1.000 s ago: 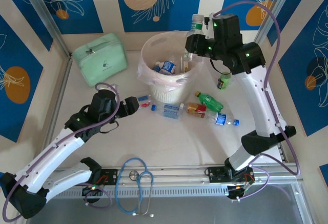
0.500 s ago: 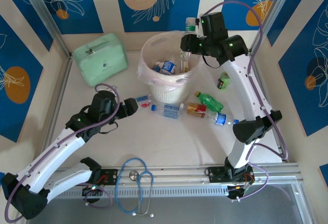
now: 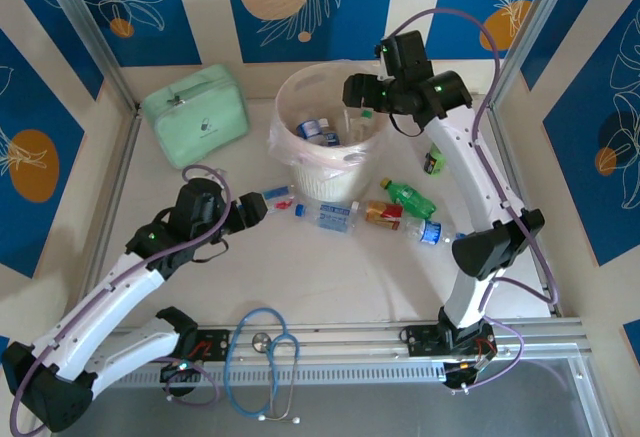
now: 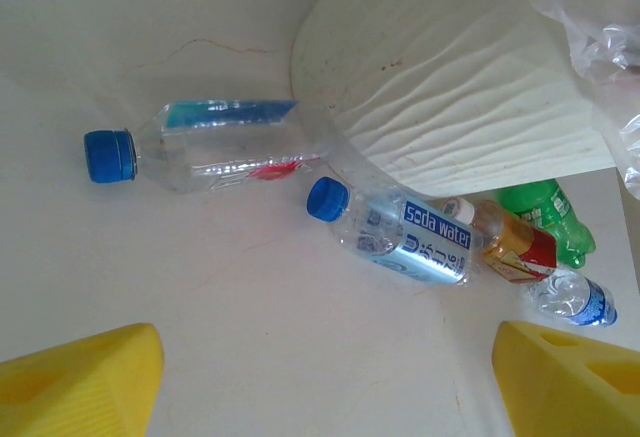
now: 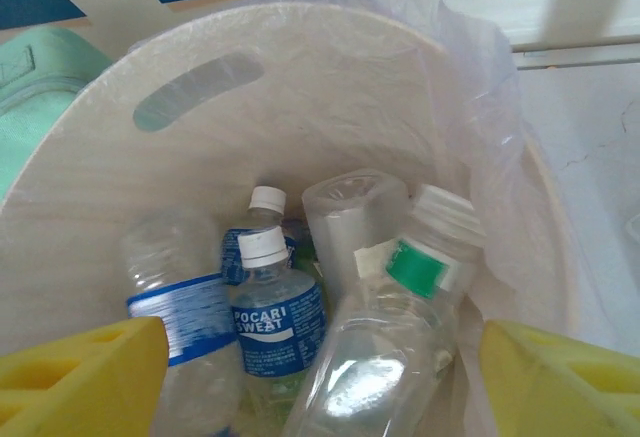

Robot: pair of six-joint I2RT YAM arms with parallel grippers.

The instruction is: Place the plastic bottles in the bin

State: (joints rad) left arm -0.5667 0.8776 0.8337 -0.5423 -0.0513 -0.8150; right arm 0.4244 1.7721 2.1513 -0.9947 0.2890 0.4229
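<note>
Right pincer (image 3: 355, 93) spread above bin (image 3: 330, 172), left pincer (image 3: 254, 206) low, spread

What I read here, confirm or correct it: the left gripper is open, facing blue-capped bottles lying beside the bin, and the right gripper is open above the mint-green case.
One error: the right gripper is open above the bin, not the mint-green case. The right wrist view shows bottles in the bin below it. The rest stands.
</note>
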